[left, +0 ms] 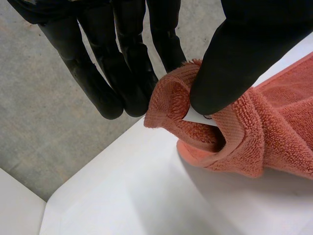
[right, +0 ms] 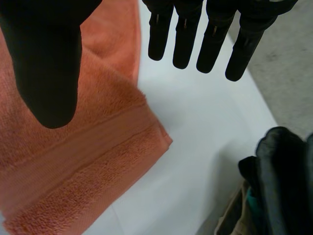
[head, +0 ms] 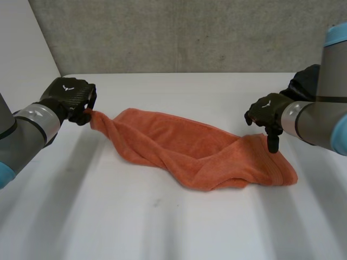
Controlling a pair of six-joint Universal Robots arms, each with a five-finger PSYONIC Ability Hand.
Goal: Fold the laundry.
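Robot's left hand at far left, thumb and fingers pinching a raised corner of the orange towel, towel lying rumpled across the middle of the white tabletop, right hand at its right end, fingers straight and apart, holding nothing, grey concrete wall behind.

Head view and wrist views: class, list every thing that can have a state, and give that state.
Orange towel: crumpled, unfolded, on the table, one corner lifted.
Left hand: shut, pinching that lifted corner.
Right hand: open, fingers straight, over the towel's other end.
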